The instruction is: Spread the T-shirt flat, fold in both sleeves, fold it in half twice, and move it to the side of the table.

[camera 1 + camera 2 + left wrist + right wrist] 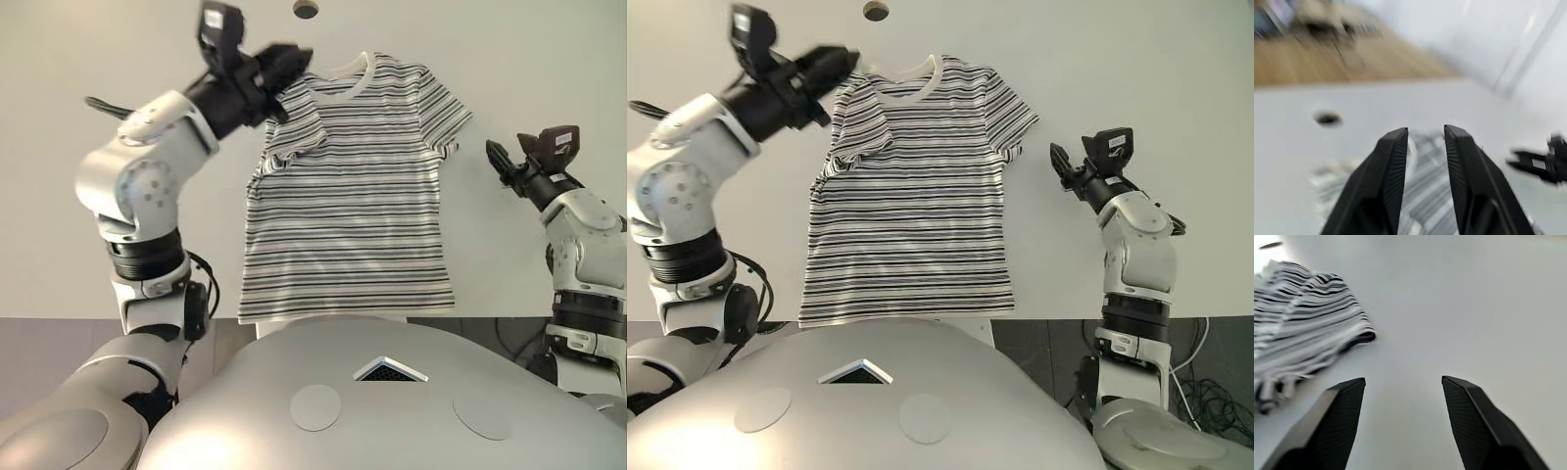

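A black-and-white striped T-shirt point(353, 215) lies face up on the white table point(549, 88), collar at the far end. Its left sleeve point(294, 137) is folded in over the chest, while the right sleeve point(446, 113) still spreads outward. My left gripper point(292, 61) hovers over the left shoulder beside the collar. In the left wrist view its fingers point(1396, 156) stand a narrow gap apart, with striped cloth showing beyond them. My right gripper point(500, 162) is open over bare table just right of the right sleeve point(1327, 313), holding nothing.
A small round dark hole point(305, 9) sits in the table beyond the collar. Bare table stretches to the left point(59, 196) and right of the shirt. The shirt's hem reaches the table's front edge point(59, 317). Cables point(1215, 392) lie on the floor at right.
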`<control>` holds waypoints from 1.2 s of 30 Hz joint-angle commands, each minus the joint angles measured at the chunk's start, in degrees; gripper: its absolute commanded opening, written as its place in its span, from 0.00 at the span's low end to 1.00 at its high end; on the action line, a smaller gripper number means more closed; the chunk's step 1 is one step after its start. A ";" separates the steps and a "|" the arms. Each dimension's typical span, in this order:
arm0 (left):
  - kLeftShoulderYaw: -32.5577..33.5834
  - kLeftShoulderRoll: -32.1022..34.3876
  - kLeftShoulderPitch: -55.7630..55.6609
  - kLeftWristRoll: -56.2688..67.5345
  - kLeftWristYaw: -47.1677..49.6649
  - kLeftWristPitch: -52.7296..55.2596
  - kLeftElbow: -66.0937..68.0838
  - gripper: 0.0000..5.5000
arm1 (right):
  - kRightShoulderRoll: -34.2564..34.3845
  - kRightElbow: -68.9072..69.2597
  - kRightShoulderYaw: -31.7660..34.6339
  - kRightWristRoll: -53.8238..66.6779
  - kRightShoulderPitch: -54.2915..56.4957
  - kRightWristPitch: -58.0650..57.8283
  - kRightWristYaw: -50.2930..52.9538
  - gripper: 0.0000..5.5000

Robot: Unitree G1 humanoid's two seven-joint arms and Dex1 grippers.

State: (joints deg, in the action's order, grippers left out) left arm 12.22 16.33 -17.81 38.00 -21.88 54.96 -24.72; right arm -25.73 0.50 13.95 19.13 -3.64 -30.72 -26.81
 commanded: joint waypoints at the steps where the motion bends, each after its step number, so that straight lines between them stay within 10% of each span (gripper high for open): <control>1: 4.08 2.35 1.04 -4.42 1.23 -9.76 0.70 0.25 | 1.47 -1.49 2.54 7.81 5.44 -11.71 -0.64 0.54; 23: -10.44 2.65 16.46 -20.77 -0.93 -34.50 -0.81 0.25 | 5.03 -18.95 -2.82 2.77 18.82 -7.51 3.29 0.54; 36: -11.13 1.93 16.70 -20.49 -0.68 -34.72 -0.78 0.25 | 4.18 -14.79 -3.63 2.37 16.97 -7.90 2.28 0.11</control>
State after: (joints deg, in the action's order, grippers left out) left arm 1.28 18.22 -1.12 17.53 -22.34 20.66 -25.08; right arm -21.25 -14.96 10.52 22.04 13.51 -38.01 -24.54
